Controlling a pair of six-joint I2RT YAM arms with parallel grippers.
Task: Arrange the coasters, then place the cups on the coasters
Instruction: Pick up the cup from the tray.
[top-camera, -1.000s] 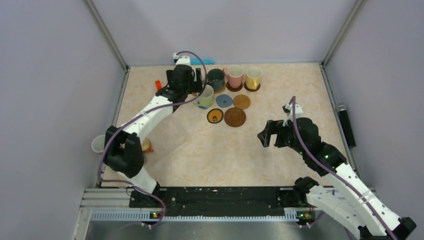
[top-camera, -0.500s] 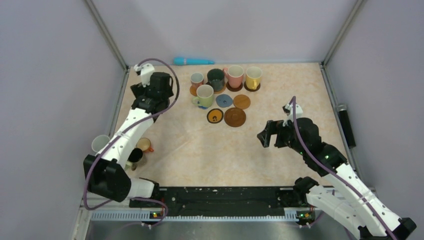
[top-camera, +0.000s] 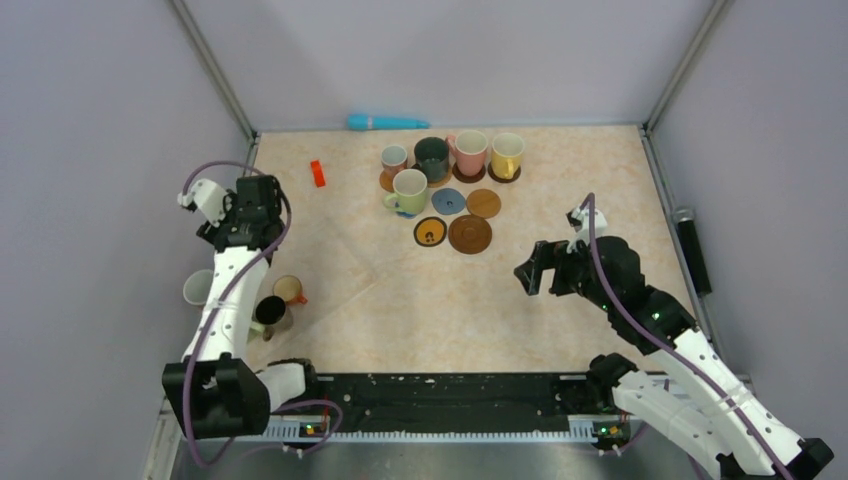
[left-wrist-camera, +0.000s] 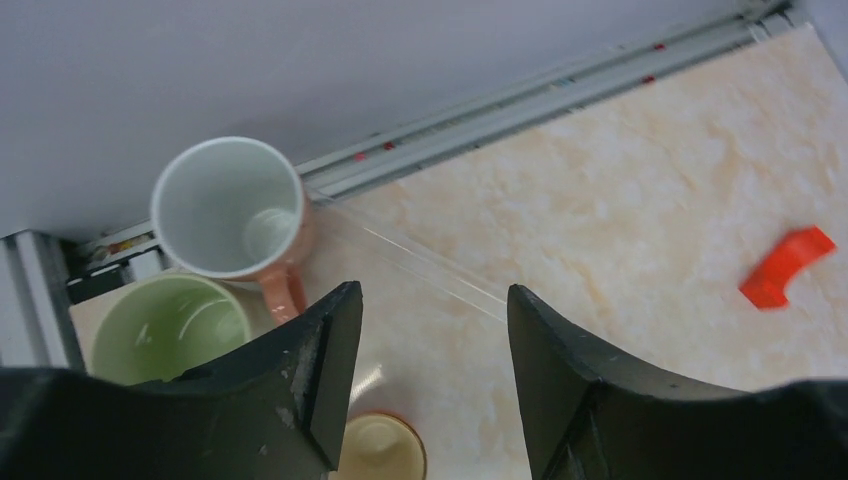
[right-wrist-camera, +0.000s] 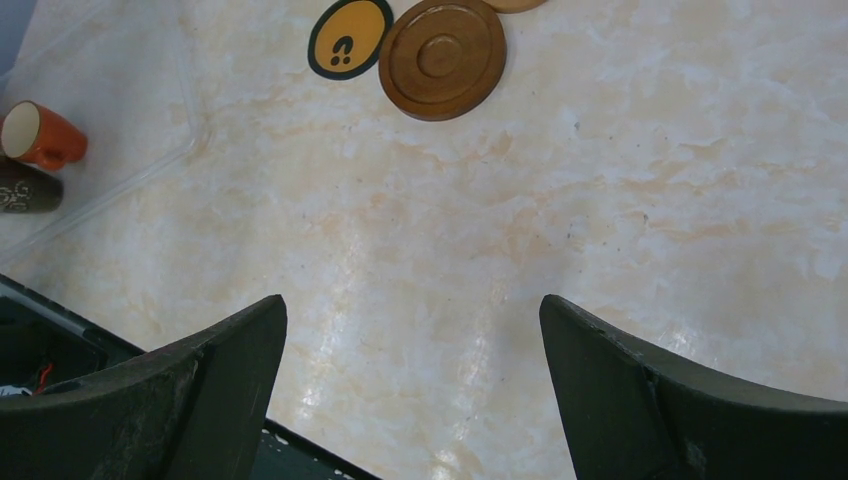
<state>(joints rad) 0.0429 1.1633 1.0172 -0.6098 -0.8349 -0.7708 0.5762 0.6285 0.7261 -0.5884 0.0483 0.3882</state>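
Down at the left edge of the table (top-camera: 380, 310), near side, the spare cups sit bunched close: a peach cup (left-wrist-camera: 228, 208), a pale green cup (left-wrist-camera: 170, 330) and a cream-lined cup (left-wrist-camera: 380, 450). The left gripper (left-wrist-camera: 430, 300) hangs high on the far side of them, fingers apart with nothing between. I'd pick one rim, stay off the handle and drop straight down so the neighbours don't get knocked. The right gripper (right-wrist-camera: 410, 310) is spread wide and empty over the near right. Further back, four bare coasters wait toward the far edge, the big brown coaster (top-camera: 469, 234) nearest.
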